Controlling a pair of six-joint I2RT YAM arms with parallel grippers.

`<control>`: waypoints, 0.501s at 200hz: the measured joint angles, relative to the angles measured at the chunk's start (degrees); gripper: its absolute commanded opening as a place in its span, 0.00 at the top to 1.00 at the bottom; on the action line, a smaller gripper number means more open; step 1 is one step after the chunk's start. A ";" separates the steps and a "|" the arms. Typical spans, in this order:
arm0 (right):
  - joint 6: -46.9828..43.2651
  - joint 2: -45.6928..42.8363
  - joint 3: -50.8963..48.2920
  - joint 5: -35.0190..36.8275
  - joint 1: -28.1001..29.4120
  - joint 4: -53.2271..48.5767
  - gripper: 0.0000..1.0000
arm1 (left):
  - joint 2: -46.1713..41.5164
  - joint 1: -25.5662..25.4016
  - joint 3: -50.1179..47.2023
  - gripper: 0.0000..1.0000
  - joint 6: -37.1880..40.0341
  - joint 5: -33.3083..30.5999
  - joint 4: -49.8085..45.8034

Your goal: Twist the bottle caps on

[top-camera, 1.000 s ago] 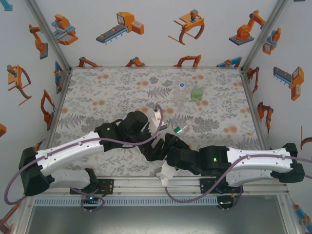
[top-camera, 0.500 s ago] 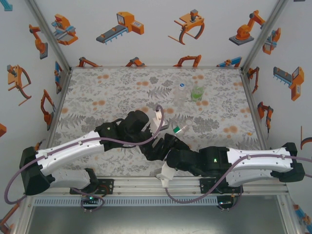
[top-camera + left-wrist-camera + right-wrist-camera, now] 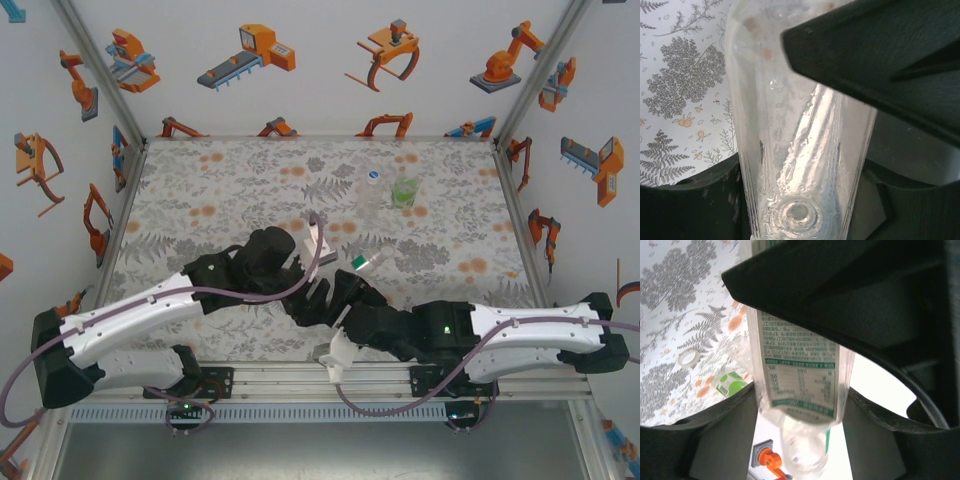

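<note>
A clear bottle with a white-and-green label (image 3: 362, 262) hangs between both grippers above the table's near middle. In the left wrist view its base end (image 3: 797, 212) sits between the fingers, and my left gripper (image 3: 800, 170) (image 3: 322, 283) is shut on it. My right gripper (image 3: 802, 405) (image 3: 345, 287) flanks the labelled part (image 3: 800, 365) closely; whether it still touches is unclear. The threaded neck (image 3: 802, 455) is bare. A pale bottle cap (image 3: 688, 357) lies on the table.
Two bottles stand at the back right: a plain one (image 3: 372, 192) with a bluish cap on top and a green-labelled one (image 3: 405, 190). White walls with orange robot pictures enclose the patterned table (image 3: 220, 190). Both forearms cross the near edge.
Both grippers and the bottle between them have risen a little. The left wrist has drawn back leftwards. The two bottles at the back have not moved.
</note>
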 measured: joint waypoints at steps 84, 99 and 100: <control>16.15 -12.55 -3.04 -3.30 -7.72 4.20 0.30 | -6.82 6.12 -5.51 0.75 -4.42 -7.17 0.13; 23.74 -13.66 -3.04 -4.87 -14.40 4.90 0.30 | -8.15 6.40 -5.92 0.76 -4.52 -7.91 0.11; 24.24 -13.70 -3.04 -4.90 -14.84 4.92 0.30 | -8.22 6.38 -5.95 0.76 -4.52 -7.93 0.13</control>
